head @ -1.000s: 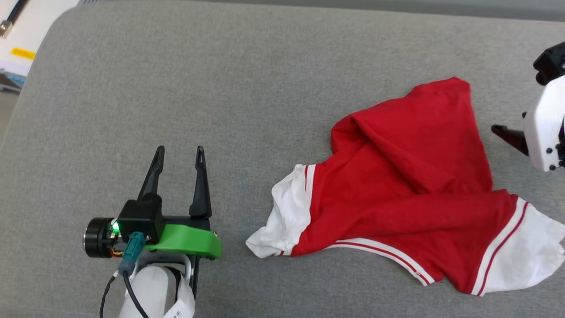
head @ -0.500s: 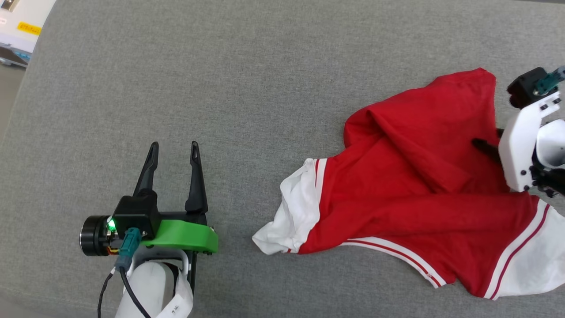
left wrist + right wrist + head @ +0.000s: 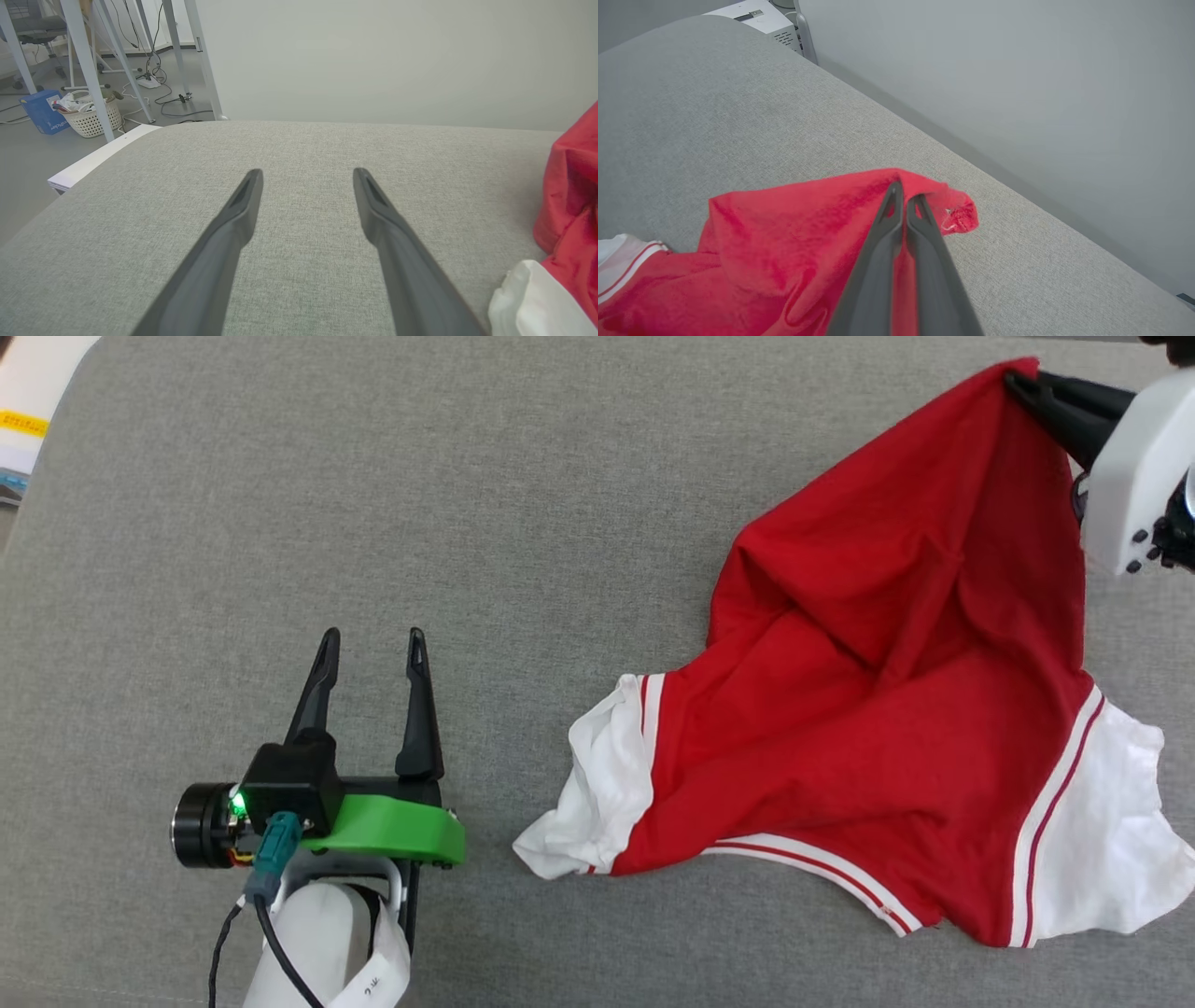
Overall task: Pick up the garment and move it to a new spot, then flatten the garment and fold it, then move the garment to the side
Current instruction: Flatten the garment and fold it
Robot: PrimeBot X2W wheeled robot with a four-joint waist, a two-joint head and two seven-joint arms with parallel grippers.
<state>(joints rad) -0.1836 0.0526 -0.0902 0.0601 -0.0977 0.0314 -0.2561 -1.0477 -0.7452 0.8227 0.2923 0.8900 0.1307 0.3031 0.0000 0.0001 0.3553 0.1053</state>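
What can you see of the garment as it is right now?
The garment is a red T-shirt of soft, knit-looking cloth, with red-white striped trim at the sleeve seams and along its near edge. It lies creased on the grey padded surface, to the robot's right. One white sleeve is bunched at its left end and the other is spread at its right. The right gripper is shut on a far red corner, drawing the cloth into a taut peak. No lettering shows.
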